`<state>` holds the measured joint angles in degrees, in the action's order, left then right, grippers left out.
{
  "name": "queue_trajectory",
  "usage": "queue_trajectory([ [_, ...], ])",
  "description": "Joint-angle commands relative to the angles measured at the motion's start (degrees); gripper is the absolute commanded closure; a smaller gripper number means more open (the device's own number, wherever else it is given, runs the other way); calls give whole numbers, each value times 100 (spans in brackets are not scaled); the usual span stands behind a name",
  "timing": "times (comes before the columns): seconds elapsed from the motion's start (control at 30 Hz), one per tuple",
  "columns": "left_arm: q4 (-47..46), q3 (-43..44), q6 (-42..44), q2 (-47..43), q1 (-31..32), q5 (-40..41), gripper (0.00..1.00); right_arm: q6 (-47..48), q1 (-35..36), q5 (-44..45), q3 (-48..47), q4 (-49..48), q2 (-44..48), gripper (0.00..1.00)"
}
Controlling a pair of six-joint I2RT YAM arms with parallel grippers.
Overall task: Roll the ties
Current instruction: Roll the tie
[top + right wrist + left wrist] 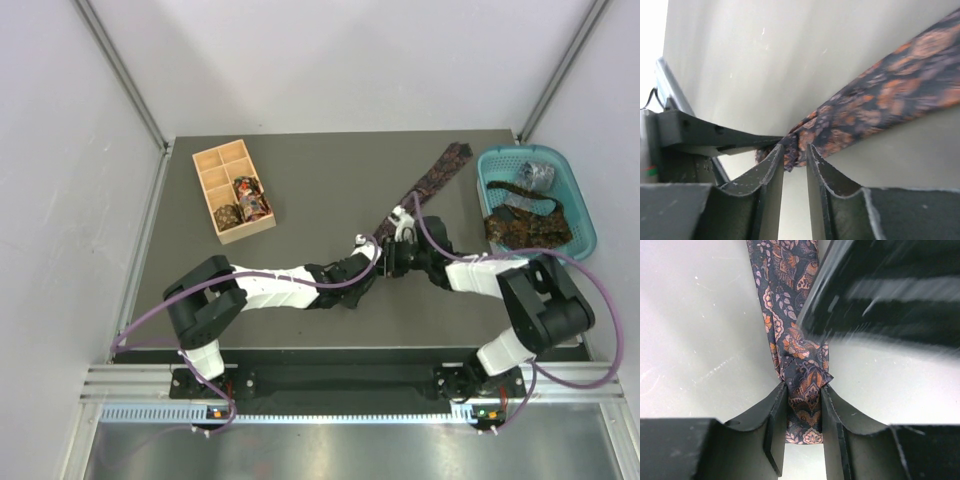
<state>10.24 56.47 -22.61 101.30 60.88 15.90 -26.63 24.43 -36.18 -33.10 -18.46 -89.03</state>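
My left gripper (804,390) pinches the paisley tie (785,290) at its narrow end; my right gripper is empty.
The left pair of fingers is clamped on the fabric, tips almost touching. My forearms lie low, reaching inward from the lower corners of the top view to meet at centre frame. The tie runs flat on the table, diagonally toward the upper right, ending near the teal basket (520,152).

A dark grey counter (310,170) sits inside plain white walls (330,60). Metal posts (122,75) mark the back corners. Light is even.
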Motion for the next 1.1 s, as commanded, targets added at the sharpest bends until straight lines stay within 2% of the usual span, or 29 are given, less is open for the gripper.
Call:
queue_trajectory([
  [0.0,523,-294,-77,488,-120,-87,66,44,-280,436,216,-36,727,74],
  [0.17,505,-312,-33,540,-270,-324,67,18,-289,1420,883,79,1940,73],
  [0.27,540,-294,-6,532,-305,-395,67,290,-26,2315,1183,614,2994,73],
  [0.43,628,-233,-6,602,-314,-491,68,571,1019,4150,1385,1458,4946,74],
  [0.57,655,-198,2,646,-323,-518,68,782,2003,4804,1315,1661,5930,73],
  [0.67,698,-163,11,681,-323,-544,68,1238,3065,5226,1192,1591,6161,71],
  [0.7,699,-162,11,690,-323,-544,68,1387,3738,5627,1105,1565,6179,71],
  [0.77,707,-154,11,681,-331,-544,69,1766,4523,6252,1025,1477,6188,70],
  [0.8,707,-154,11,690,-323,-553,69,1915,5336,6560,973,1416,6170,69],
  [0.83,716,-154,11,698,-323,-562,69,2221,5736,7163,929,1354,6118,69],
  [0.87,716,-154,11,699,-323,-562,69,2346,6123,7482,876,1258,5908,68],
  [0.9,716,-145,11,707,-323,-570,69,2460,6901,8199,745,1196,5750,68],
  [0.93,725,-145,11,716,-323,-579,69,2626,7266,8528,683,1117,5583,67],
  [0.97,716,-153,11,725,-331,-579,69,2872,7922,8845,604,1029,5164,65],
  [1.03,734,-136,20,742,-331,-579,69,3049,8384,9425,323,1081,4678,63],
  [1.07,751,-127,20,742,-331,-597,69,2980,8499,9437,191,1229,4136,62],
])
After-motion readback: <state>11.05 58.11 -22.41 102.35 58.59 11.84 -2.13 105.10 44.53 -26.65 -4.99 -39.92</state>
